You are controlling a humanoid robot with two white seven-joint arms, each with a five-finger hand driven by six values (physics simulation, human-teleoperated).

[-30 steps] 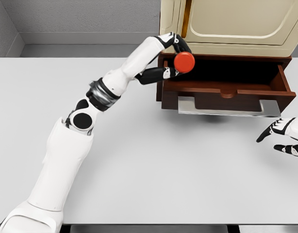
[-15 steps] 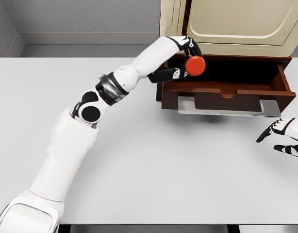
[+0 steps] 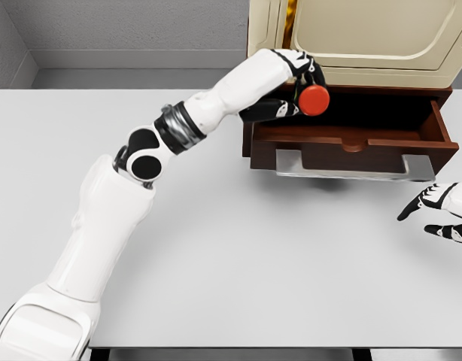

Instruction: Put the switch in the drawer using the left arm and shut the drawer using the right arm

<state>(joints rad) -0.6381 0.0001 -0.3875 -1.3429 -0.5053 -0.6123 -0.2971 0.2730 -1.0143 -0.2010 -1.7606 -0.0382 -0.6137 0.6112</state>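
While the left hand fingers hold the round red switch, it hangs above the open brown wooden drawer's left end; right hand rests open.

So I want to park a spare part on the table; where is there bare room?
The table is bare between the left arm and right hand, in front of the drawer. It is crowded at the drawer's left end, where the left hand holds the red switch.

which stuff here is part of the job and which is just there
Part of the job: red switch, held in the left hand; open brown drawer; right hand, open at the right edge.

Just there: cream cabinet, grey table.
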